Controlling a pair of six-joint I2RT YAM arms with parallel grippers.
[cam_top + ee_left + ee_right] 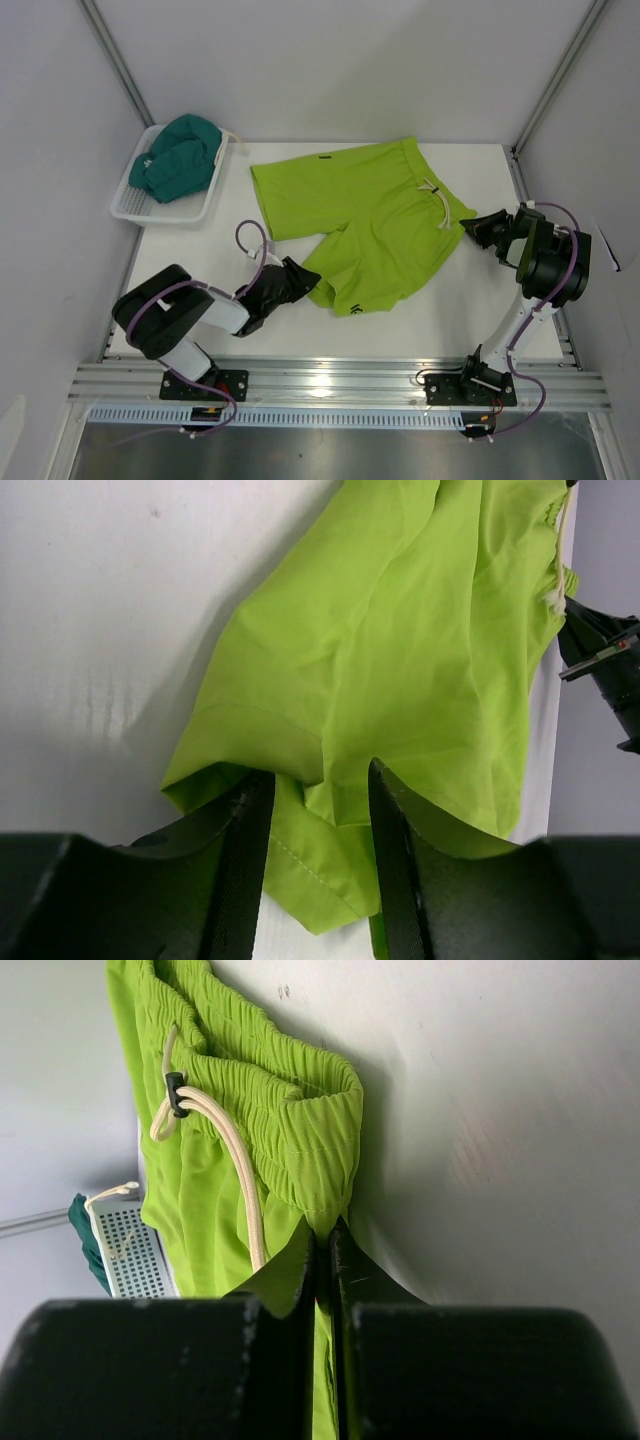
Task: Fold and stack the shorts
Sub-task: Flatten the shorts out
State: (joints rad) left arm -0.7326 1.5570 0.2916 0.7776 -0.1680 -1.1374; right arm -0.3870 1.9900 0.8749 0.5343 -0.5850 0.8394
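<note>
Lime green shorts (360,220) lie spread mid-desk: light, floppy cloth, best taken by hem and waistband. Right gripper (325,1235) pinches the waistband corner near the right edge. Left gripper (320,772) straddles a leg hem, part-open, seemingly unclamped. Dark teal shorts (180,155) sit in the far-left-corner basket (165,212).

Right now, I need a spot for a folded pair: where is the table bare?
Bare table: the near strip between the lime green shorts and the near edge, and the left patch between the basket and the left gripper. A thin strip runs behind the shorts. Crowded: the middle under the shorts, and the right edge by the right gripper.
</note>
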